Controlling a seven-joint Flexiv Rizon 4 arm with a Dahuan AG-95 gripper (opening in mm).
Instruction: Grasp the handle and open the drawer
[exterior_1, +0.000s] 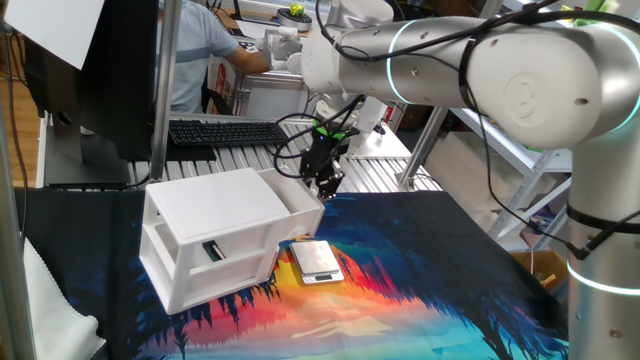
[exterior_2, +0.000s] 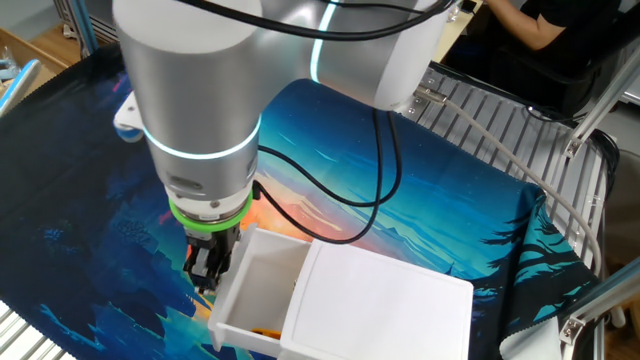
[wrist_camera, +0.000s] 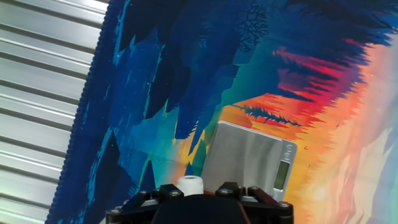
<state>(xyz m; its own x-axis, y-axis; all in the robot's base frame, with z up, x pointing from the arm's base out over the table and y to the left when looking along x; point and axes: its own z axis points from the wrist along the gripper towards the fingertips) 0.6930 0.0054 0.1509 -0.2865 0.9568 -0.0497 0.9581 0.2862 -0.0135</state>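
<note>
Pointing straight down, the end effector (exterior_1: 325, 186) is set at the handle (wrist_camera: 190, 184) of the partly pulled-out drawer (exterior_2: 258, 290), near the bench's far edge, so it can be pulled. Whether the half-closed jaws already grip the handle cannot be told.

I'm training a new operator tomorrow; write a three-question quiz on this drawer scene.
1. True or false: the white plastic upper drawer sits fully shut inside the white two-tier cabinet.
2. What lies on the colourful printed mat beside the cabinet? A) flat silver scale; B) red mug; C) yellow sponge.
3. Fill in: the black two-finger gripper, at the small white plastic handle nub, points straight ____.
Key: 1 false; 2 A; 3 down.
</note>
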